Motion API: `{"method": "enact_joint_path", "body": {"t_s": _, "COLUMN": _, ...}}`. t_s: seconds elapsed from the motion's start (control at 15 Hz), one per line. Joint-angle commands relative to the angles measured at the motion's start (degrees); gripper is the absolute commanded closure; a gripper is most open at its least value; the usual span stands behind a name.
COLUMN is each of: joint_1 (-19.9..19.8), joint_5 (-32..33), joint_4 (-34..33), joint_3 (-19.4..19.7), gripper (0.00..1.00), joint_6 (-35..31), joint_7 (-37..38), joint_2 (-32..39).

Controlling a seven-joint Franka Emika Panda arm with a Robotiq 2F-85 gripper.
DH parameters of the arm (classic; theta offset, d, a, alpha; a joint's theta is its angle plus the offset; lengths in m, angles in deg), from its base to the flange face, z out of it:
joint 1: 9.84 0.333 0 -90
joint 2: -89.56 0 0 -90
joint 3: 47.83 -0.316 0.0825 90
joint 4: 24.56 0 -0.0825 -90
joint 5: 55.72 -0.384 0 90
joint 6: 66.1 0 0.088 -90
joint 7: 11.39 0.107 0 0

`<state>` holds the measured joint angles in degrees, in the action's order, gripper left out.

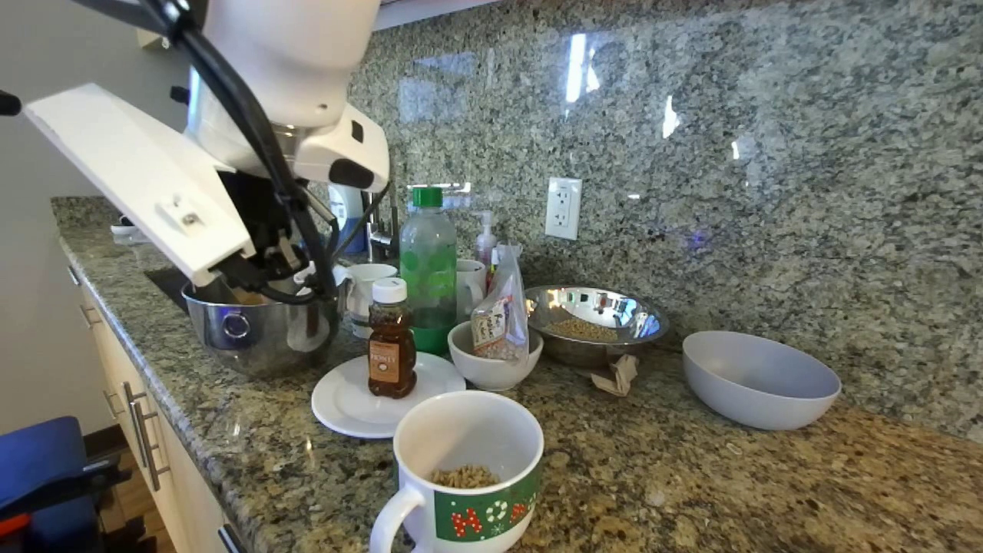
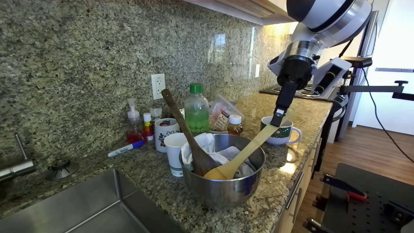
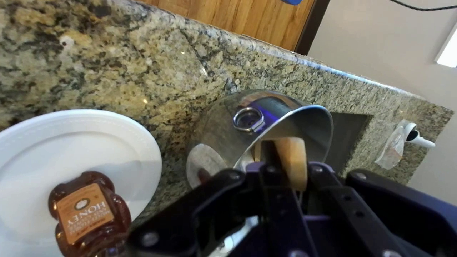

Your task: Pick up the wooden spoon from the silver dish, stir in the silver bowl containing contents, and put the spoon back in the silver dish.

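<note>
The light wooden spoon [image 2: 249, 149] leans in the silver dish [image 2: 223, 194], its oval head low inside and its handle over the rim. My gripper [image 2: 278, 120] is shut on the upper handle, above and outside the dish. In the wrist view the spoon's handle [image 3: 293, 153] sits between the gripper's fingers [image 3: 292, 169], in front of the dish [image 3: 217, 117]. The dish also shows in an exterior view [image 1: 261, 334], partly behind the arm. The shiny silver bowl [image 1: 607, 303] with grain-like contents stands against the backsplash, out of the wrist view.
A dark wooden spoon [image 2: 176, 110] and cloth [image 2: 207, 145] are in the dish. A honey bottle [image 1: 392, 346] on a plate [image 1: 345, 407], a green bottle [image 1: 428, 261], a white bowl with a bag [image 1: 491, 372], a mug [image 1: 484, 507], a grey bowl [image 1: 760, 399] and a sink [image 2: 93, 200] are around.
</note>
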<state>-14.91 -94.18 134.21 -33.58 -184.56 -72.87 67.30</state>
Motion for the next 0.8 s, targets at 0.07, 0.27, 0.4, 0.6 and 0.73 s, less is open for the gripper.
{"method": "enact_joint_path", "body": {"t_s": 0.07, "joint_1": 0.5, "joint_5": 1.7, "joint_4": 0.6, "joint_3": -3.0, "gripper": 0.94, "joint_6": 0.9, "joint_7": 3.7, "joint_2": -5.1}}
{"method": "enact_joint_path", "body": {"t_s": 0.27, "joint_1": 0.8, "joint_5": 4.3, "joint_4": 0.8, "joint_3": -5.4, "gripper": 0.94, "joint_6": 1.0, "joint_7": 7.5, "joint_2": -8.8}}
{"method": "enact_joint_path", "body": {"t_s": 0.4, "joint_1": 1.5, "joint_5": 7.6, "joint_4": -0.4, "joint_3": -6.8, "gripper": 0.94, "joint_6": 1.7, "joint_7": 11.6, "joint_2": -10.3}}
{"method": "enact_joint_path", "body": {"t_s": 0.6, "joint_1": 2.8, "joint_5": 13.1, "joint_4": -3.8, "joint_3": -7.3, "gripper": 0.94, "joint_6": 3.5, "joint_7": 17.4, "joint_2": -11.2}}
{"method": "enact_joint_path", "body": {"t_s": 0.73, "joint_1": 3.8, "joint_5": 15.6, "joint_4": -6.3, "joint_3": -7.2, "gripper": 0.94, "joint_6": 4.1, "joint_7": 20.2, "joint_2": -11.4}}
